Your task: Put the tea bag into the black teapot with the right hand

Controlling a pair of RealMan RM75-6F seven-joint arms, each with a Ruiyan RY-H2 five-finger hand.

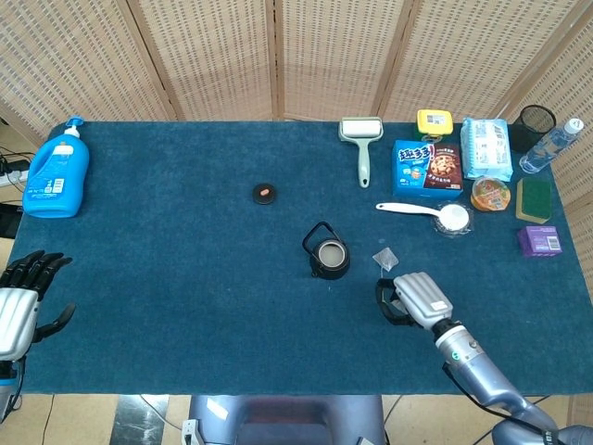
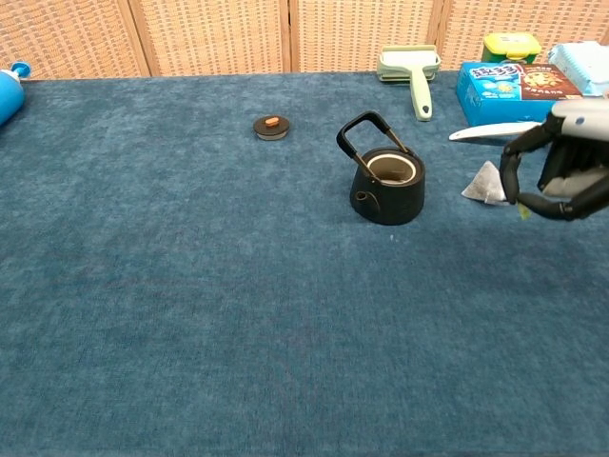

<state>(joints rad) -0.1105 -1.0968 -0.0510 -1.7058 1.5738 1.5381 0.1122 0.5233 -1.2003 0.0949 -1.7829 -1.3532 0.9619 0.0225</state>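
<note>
The black teapot (image 1: 327,255) (image 2: 387,186) stands lidless mid-table, its handle raised. The tea bag (image 1: 384,257) (image 2: 484,183), a small grey pyramid, lies on the cloth right of the pot. My right hand (image 1: 412,298) (image 2: 563,164) hovers just right of the bag, raised off the cloth. Its fingers are curled in and a small yellow tag shows at their tips, so it seems to pinch the bag's string. My left hand (image 1: 22,295) hangs off the table's left edge with fingers spread and nothing in it.
The pot's lid (image 1: 265,193) (image 2: 271,126) lies left of the pot. A blue detergent bottle (image 1: 56,172) stands far left. A lint roller (image 1: 360,144), biscuit box (image 1: 426,167), white spoon (image 1: 422,212) and other items crowd the back right.
</note>
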